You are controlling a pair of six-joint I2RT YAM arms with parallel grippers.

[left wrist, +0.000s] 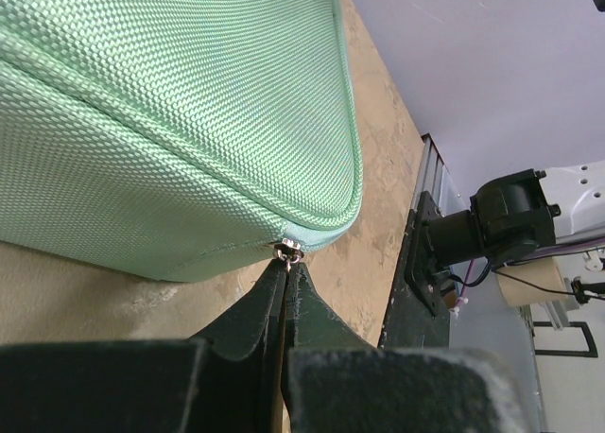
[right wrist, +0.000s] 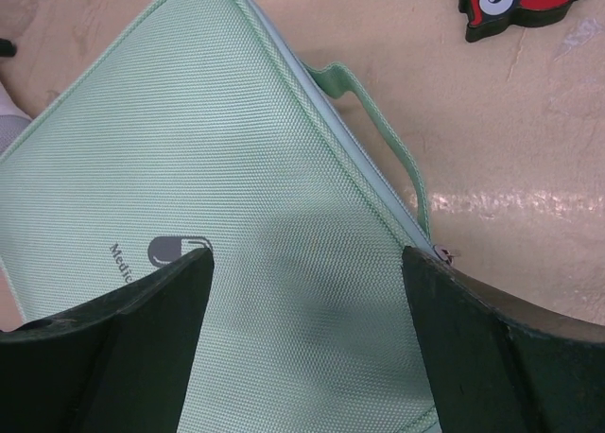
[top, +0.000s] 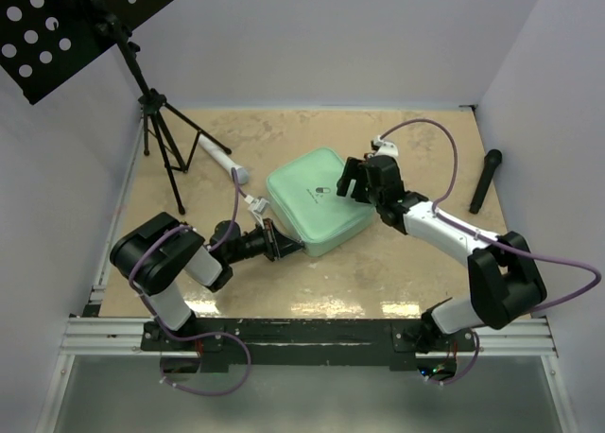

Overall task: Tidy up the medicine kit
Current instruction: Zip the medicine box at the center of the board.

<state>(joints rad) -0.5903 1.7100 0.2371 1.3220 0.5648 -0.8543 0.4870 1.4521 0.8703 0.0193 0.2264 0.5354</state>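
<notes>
The mint-green medicine kit [top: 317, 201] lies closed in the middle of the table, its pill logo facing up. My left gripper [top: 288, 247] lies low at the kit's near corner. Its jaws are pressed together on the small metal zipper pull [left wrist: 288, 254], right where the seam of the kit [left wrist: 170, 121] ends. My right gripper [top: 352, 182] hovers over the lid's right part. In the right wrist view it [right wrist: 304, 258] stands open wide above the lid [right wrist: 236, 168] with nothing between the fingers. A green carry strap [right wrist: 378, 130] runs along the kit's edge.
A white-and-grey cylinder [top: 224, 157] lies left of the kit by a black tripod [top: 161, 140] holding a perforated board [top: 66, 17]. A black stick [top: 486, 180] lies at the far right. A small black-and-red gadget [right wrist: 515, 3] sits beyond the kit's strap side.
</notes>
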